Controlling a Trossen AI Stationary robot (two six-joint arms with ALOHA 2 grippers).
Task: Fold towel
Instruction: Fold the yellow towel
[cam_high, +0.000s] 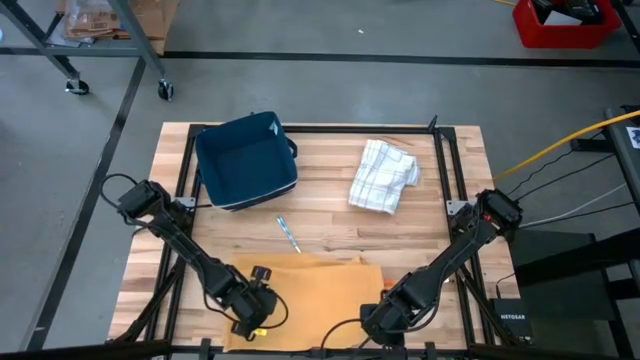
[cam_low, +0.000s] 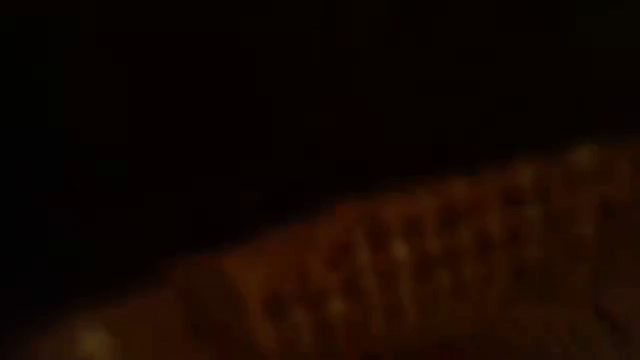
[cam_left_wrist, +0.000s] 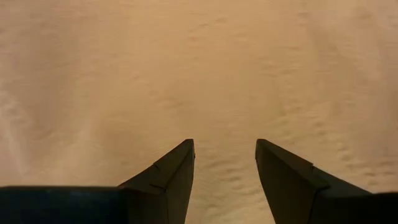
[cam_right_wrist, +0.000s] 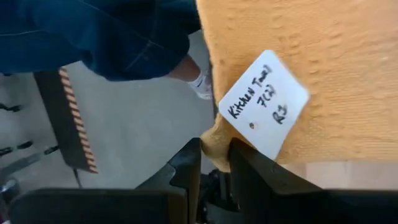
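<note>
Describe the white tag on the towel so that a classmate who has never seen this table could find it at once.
Start at the wooden table and find the orange towel at its near edge, between the two arms. The tag hangs at the corner pinched by the right hand. It is the only white, handwritten label; the checked cloth carries none.

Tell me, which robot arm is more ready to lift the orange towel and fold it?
Probably the right. The right gripper already pinches the orange towel at its tagged corner. The left gripper hangs open above the cloth.
</note>
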